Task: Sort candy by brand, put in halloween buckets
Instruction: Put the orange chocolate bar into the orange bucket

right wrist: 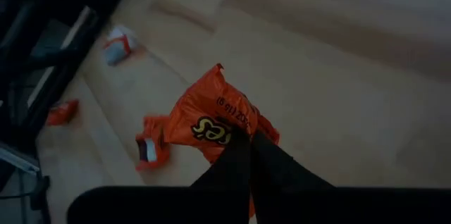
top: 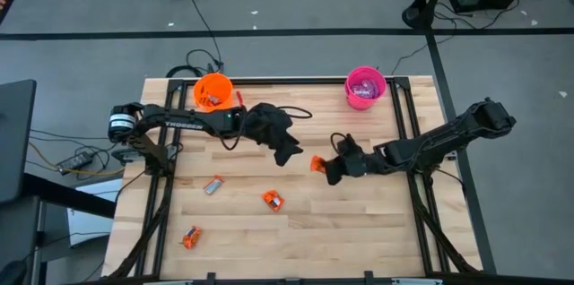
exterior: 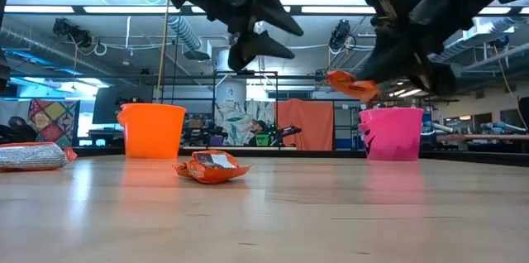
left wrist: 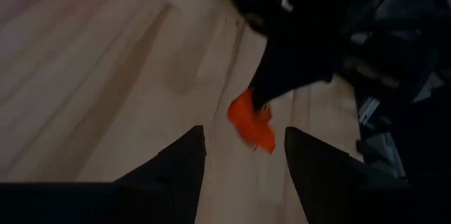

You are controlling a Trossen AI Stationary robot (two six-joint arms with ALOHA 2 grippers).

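My right gripper [top: 328,168] is shut on an orange wrapped candy [top: 317,165] above the middle of the table; the candy also shows in the low view [exterior: 351,86] and in the right wrist view [right wrist: 211,122]. My left gripper [top: 287,151] hovers open and empty just left of it, and its wrist view looks down on the same candy [left wrist: 251,120]. The orange bucket [top: 213,90] stands at the far left and the pink bucket [top: 365,86] at the far right, each with candies inside. Three candies lie flat on the table: [top: 213,185], [top: 273,200], [top: 190,237]. My right gripper pinches the orange wrapper by one end [right wrist: 238,138] between its two shut fingers. The fingers come from the table's right, slanting down. The candy sticks out past the fingertips toward the table's left, lifted clear of the table [exterior: 351,86].
Black frame rails run along the table's left and right sides [top: 405,115]. Cables lie near the orange bucket. The low view shows one loose candy in front [exterior: 212,167] and a silver one at the left [exterior: 31,156]. Bare wood lies along the near right.
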